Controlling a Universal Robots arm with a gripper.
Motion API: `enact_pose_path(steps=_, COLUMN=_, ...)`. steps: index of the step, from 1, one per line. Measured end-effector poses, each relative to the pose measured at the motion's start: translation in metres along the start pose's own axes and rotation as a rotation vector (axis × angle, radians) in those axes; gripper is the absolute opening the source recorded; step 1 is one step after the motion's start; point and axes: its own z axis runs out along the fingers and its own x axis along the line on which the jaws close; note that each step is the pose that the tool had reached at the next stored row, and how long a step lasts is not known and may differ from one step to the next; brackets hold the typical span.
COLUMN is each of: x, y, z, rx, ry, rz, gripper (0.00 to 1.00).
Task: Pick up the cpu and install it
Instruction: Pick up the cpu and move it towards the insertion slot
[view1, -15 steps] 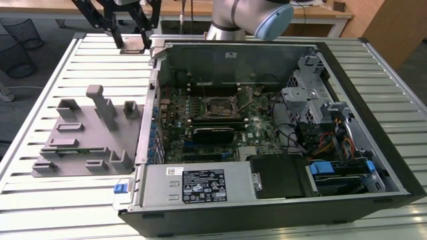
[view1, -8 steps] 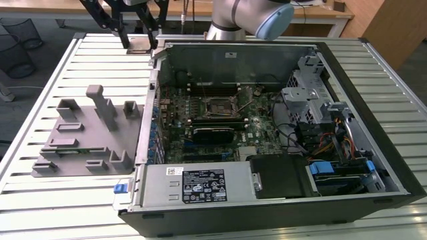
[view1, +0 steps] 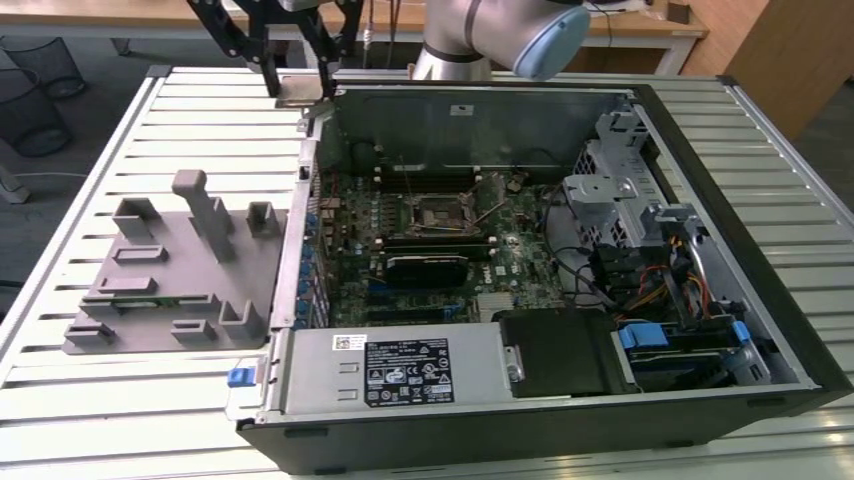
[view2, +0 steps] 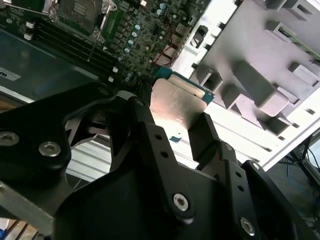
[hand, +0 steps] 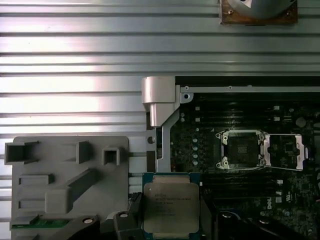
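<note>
My gripper (view1: 299, 86) hangs above the back left corner of the open computer case (view1: 747, 250), shut on the cpu (view1: 304, 92). In the first wrist view the cpu (hand: 170, 206) shows its pale silvery top and green rim, held level between the black fingers of the gripper (hand: 170, 226). The second wrist view shows the gripper (view2: 175, 126) clamping the cpu (view2: 172, 105) at two opposite edges. The socket (view1: 438, 212) on the motherboard sits open with its metal load plate (hand: 286, 150) flipped aside; the socket (hand: 241, 149) is away from the held chip.
A grey fixture block (view1: 174, 270) with upright holders lies on the slatted metal table (view1: 120, 400) at the exterior view's left of the case. A narrow green circuit strip (hand: 37, 223) rests in it. The power supply (view1: 387, 370) and drive cage (view1: 627, 200) border the motherboard.
</note>
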Motion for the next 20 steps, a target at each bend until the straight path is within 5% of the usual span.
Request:
enact_pose_path(steps=7, x=-0.0201, y=0.0028, z=0.0014, rx=0.0, ry=0.0, rz=0.0, gripper=0.54)
enact_pose_path(steps=20, x=-0.0772, y=0.0094, z=0.0067, rx=-0.0001, ry=0.0, rz=0.0, gripper=0.54)
